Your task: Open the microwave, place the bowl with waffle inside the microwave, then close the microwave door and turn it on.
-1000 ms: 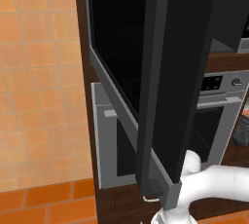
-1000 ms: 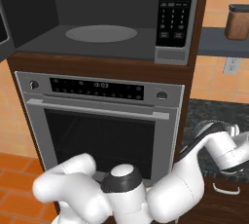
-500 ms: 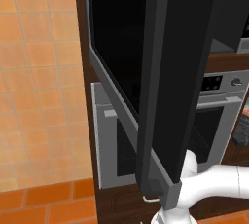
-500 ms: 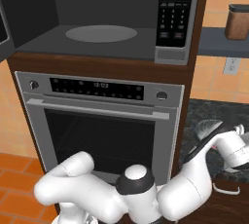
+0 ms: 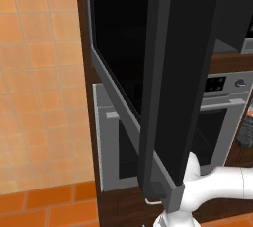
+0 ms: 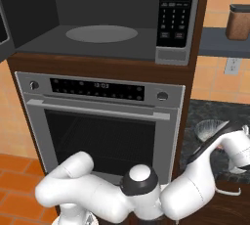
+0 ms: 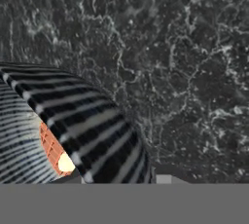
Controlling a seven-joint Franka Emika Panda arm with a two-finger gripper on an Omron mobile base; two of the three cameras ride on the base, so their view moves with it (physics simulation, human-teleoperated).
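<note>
The microwave (image 6: 176, 16) stands open, its cavity bare except for a grey turntable (image 6: 101, 33). The microwave door (image 5: 128, 48), a black glass panel with thick dark sides, swings out toward the left base camera. The bowl (image 7: 92, 121), striped black and white, sits on a dark speckled counter (image 7: 185, 62) with an orange waffle (image 7: 52, 150) inside it. In the right base view the bowl (image 6: 209, 129) lies right of the oven, partly hidden by my hand. My gripper (image 6: 238, 158) reaches down at the bowl's rim. Its fingertips are not clear enough to judge the gap.
A silver oven (image 6: 102, 121) with a black display strip fills the cabinet under the microwave. A brown canister (image 6: 239, 22) stands on a shelf at the upper right. Orange tiles cover the wall (image 5: 34, 73) and floor to the left. The open door blocks much of the left base view.
My hand has moved right and lower over the counter, closer to the bowl, and the arm's elbow has swung right. The microwave and its door have not moved.
</note>
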